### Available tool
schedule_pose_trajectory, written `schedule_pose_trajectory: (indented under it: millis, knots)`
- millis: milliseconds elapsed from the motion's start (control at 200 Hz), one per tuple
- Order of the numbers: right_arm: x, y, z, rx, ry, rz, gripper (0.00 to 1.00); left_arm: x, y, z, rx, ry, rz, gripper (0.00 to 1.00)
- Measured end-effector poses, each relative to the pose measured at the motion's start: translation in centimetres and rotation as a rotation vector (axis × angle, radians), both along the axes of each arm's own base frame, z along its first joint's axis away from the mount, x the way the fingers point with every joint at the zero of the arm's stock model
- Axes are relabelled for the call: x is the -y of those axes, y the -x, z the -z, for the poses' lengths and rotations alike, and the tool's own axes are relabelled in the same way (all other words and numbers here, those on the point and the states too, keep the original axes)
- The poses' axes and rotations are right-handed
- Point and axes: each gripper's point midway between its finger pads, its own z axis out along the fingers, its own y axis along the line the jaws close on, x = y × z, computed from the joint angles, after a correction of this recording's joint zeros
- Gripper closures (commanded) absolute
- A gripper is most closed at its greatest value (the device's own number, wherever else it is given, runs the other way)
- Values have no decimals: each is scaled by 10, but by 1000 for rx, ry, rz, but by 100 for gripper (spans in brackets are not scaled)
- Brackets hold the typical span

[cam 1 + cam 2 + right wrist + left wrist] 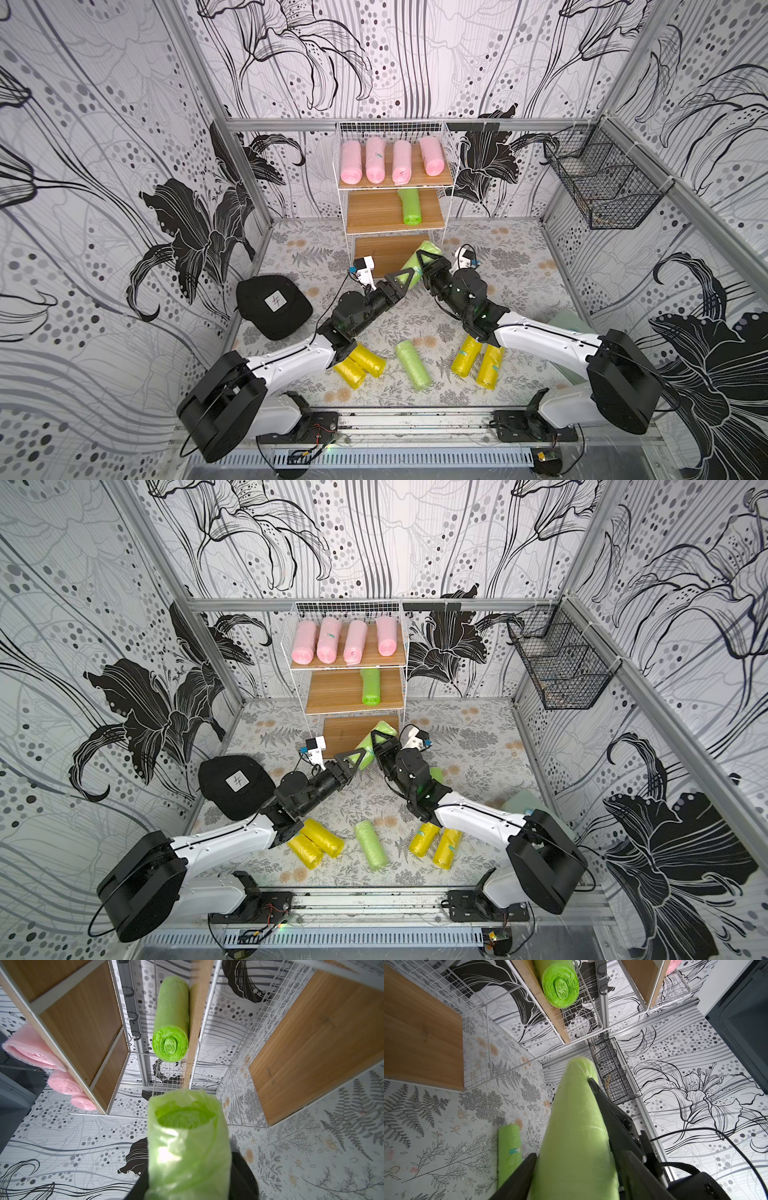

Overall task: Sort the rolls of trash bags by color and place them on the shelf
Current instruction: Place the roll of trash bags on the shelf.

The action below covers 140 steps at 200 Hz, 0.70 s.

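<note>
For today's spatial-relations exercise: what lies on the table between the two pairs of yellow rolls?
One light green roll, lying on its side; both top views show it.

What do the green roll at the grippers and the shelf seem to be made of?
The green roll: thin soft plastic film, slightly glossy; it crinkles and catches light. The shelf: white wire grid, probably coated metal; its boards look like light brown wood or laminate, matte, with visible grain.
</note>
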Motion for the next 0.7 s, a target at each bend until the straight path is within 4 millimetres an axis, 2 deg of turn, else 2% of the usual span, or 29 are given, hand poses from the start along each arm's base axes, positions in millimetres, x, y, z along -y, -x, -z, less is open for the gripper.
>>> schedule_pose_trajectory:
  millis: [80, 185, 406, 531, 701]
  knots:
    - [0, 0, -1, 3, -3, 0, 57, -1, -1, -1, 5, -5, -7, 54]
    - [0, 0, -2, 5, -4, 1, 51, -2, -2, -1, 10, -9, -17, 65]
    - [-3, 1, -4, 10, 13, -17, 20, -6, -4, 3, -2, -32, -42, 100]
    - [-3, 1, 0, 4, 49, -16, 0, -12, -5, 2, -4, -46, -61, 100]
    - [6, 6, -1, 4, 118, -4, 0, -32, -6, -14, 20, -43, -117, 100]
